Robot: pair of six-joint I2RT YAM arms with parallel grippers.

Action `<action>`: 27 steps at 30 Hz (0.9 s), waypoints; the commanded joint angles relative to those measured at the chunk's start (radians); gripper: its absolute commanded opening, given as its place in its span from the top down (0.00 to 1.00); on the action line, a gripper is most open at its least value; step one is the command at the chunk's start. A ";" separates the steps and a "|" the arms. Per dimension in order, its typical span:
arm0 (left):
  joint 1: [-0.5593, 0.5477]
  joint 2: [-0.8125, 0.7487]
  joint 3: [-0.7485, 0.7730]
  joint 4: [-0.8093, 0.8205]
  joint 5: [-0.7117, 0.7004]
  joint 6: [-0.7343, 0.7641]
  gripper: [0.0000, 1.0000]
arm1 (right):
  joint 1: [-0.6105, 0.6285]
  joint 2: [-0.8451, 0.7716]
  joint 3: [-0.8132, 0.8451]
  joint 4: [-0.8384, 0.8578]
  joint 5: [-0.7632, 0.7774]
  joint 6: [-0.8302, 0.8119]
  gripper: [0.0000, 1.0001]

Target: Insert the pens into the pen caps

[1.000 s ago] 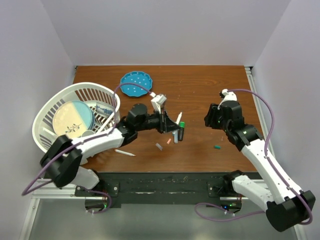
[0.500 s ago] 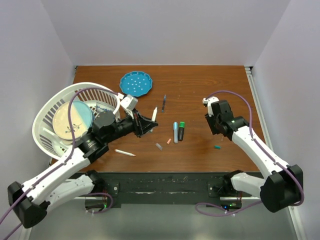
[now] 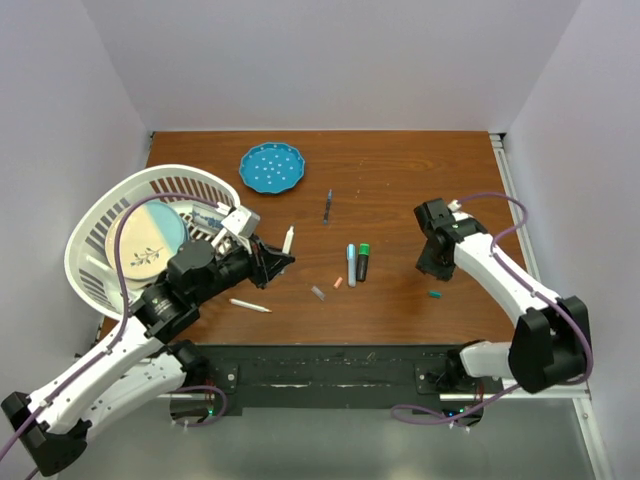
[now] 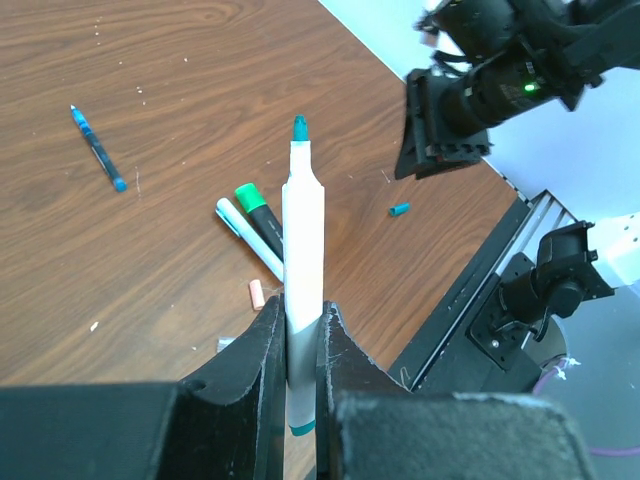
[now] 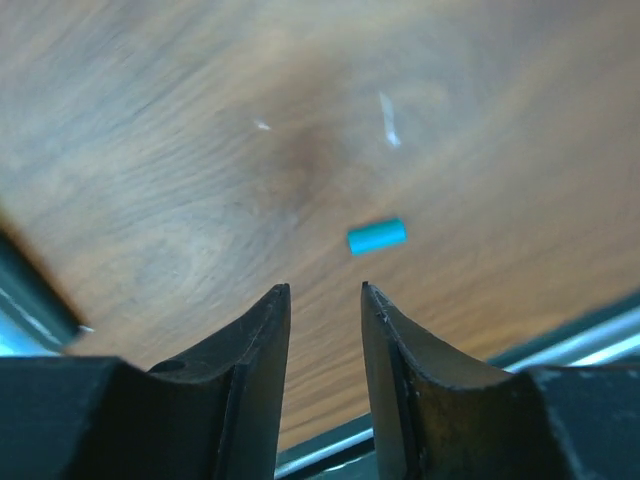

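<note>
Left hand (image 4: 298,310) grips pen (image 4: 303,220); wrist view reveals teal tip (image 4: 299,127)

We take this for a robotics lab test cell: plain white walls (image 3: 320,60) box in a wooden table (image 3: 400,170). Two arms (image 3: 500,275) are bolted to a black rail (image 3: 330,365) along the bottom of the frame, trailing purple cables (image 3: 497,196) (a white basket (image 3: 90,225) of plates sits at left).
</note>
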 commanded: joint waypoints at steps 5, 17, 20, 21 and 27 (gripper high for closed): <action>0.004 -0.038 0.000 0.019 -0.002 0.029 1.00 | -0.040 -0.094 -0.028 -0.161 0.072 0.639 0.60; 0.006 -0.056 -0.006 0.025 0.006 0.028 1.00 | -0.081 -0.080 -0.212 -0.055 -0.001 0.929 0.63; 0.006 -0.063 -0.008 0.026 -0.004 0.028 1.00 | -0.083 -0.063 -0.201 -0.061 0.020 0.937 0.63; 0.004 -0.064 -0.008 0.023 -0.005 0.029 1.00 | -0.083 -0.057 -0.200 -0.066 0.026 0.943 0.63; 0.004 -0.064 -0.006 0.032 -0.005 0.029 1.00 | -0.087 -0.042 -0.184 -0.077 0.075 0.962 0.61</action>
